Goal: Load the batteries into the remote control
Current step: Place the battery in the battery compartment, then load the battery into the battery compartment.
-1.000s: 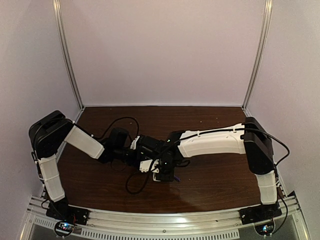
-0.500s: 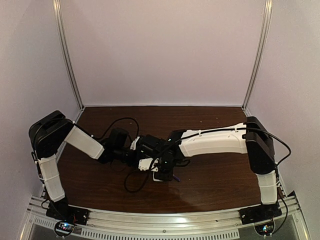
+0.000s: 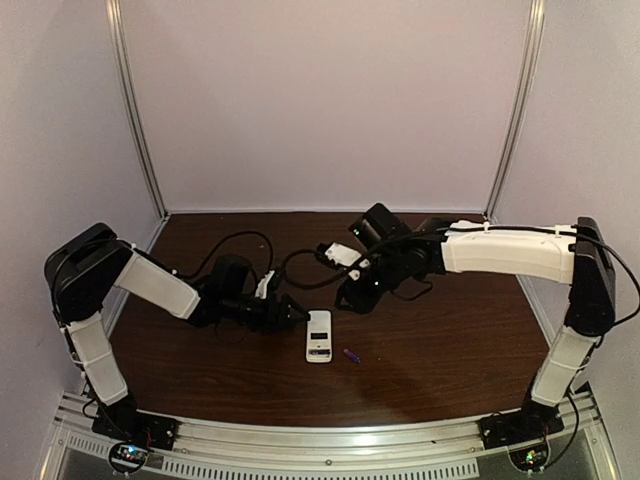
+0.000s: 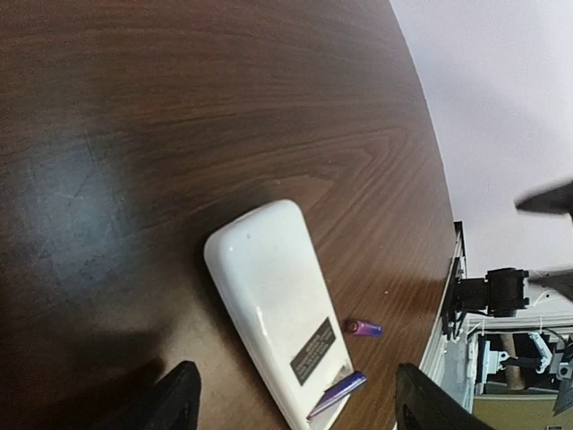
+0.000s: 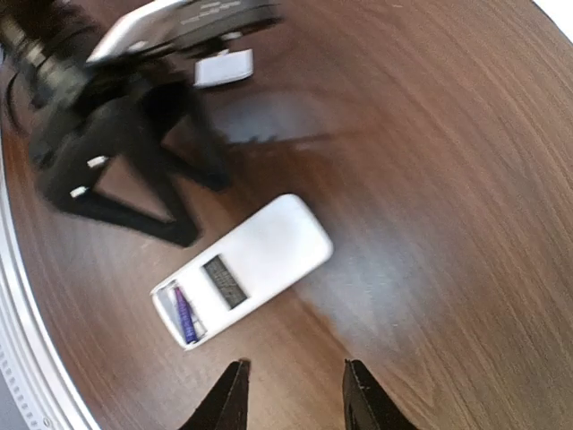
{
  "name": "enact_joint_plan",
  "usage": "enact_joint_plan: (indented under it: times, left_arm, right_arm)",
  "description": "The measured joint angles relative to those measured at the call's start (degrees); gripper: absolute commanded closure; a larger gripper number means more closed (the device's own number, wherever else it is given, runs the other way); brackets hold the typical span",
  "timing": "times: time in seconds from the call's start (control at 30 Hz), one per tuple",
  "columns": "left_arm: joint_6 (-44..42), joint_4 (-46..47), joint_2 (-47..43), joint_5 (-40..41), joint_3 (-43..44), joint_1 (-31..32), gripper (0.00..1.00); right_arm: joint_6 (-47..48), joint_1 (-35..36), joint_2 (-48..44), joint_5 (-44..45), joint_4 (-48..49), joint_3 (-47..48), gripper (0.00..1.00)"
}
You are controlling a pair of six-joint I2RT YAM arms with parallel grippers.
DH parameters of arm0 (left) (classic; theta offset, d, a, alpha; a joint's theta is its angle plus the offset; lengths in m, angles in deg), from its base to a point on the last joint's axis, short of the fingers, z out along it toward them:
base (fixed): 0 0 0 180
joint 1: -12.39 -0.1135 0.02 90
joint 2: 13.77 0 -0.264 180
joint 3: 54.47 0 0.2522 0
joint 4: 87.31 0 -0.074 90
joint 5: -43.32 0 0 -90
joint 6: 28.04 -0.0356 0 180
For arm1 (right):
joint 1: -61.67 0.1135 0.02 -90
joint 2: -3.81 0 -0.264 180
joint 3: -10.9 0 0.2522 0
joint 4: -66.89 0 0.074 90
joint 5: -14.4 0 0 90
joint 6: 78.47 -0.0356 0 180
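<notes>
Remote control [image 3: 318,336]: lying flat on the table [image 3: 430,340], white back facing up, out in front of both arms, and nothing is gripping it
Recess: sitting dark at the remote's near end, and one battery [image 5: 184,315] is already lying in it along one side; the slot beside it is looking empty from here
Loose battery [image 4: 364,329]: resting on the wood just beside the remote's near end, apart from it, on the right arm's side
Left gripper [image 3: 288,313]: hovering low just beside the remote's far left corner, fingers [image 4: 175,403] spread wide with nothing between them
Right gripper [image 5: 294,394]: hanging higher over the table, looking down on the remote, jaws partly spread and pinching nothing
White flat piece [image 5: 224,67]: sitting on the left arm's wrist, and it's part of the camera mount
How the battery is going to handle: I'm judging it light, hard, smooth and round, so it's wanting to roll or squirt out of a sloppy pinch; taking it across the middle of its length, fingertips straddling it, is looking safest
How the remote is going to handle: light, stiff plastic on slick wood, so it's likely going to slide under any push; bracing it by its long edges, away from the recess, is what I'd be looking for
Watching for: the battery's ends going in the right way round, though any markings are too small to read here
</notes>
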Motion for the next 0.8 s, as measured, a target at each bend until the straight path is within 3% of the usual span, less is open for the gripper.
enact_joint_plan:
  times: [0.1, 0.23, 0.6, 0.8]
  left_arm:
    - [-1.4, -2.2, -3.5, 0.5, -0.5, 0.0, 0.16]
    - [-3.1, -6.5, -7.3, 1.1, -0.6, 0.6, 0.19]
    - [-3.6, -14.1, -12.1, 3.3, -5.0, 4.5, 0.27]
    - [-4.4, -18.4, -12.2, 6.5, -3.4, 7.2, 0.2]
  right_arm:
    - [-5.6, -7.1, -0.9, -3.9, 4.7, -2.4, 0.59]
    - [-10.6, -12.7, 1.4, -7.6, 8.7, -2.6, 0.57]
    - [-10.1, -13.0, 17.3, -18.2, 10.5, 11.1, 0.55]
    - [-8.7, -12.9, 23.6, -22.3, 11.3, 15.5, 0.52]
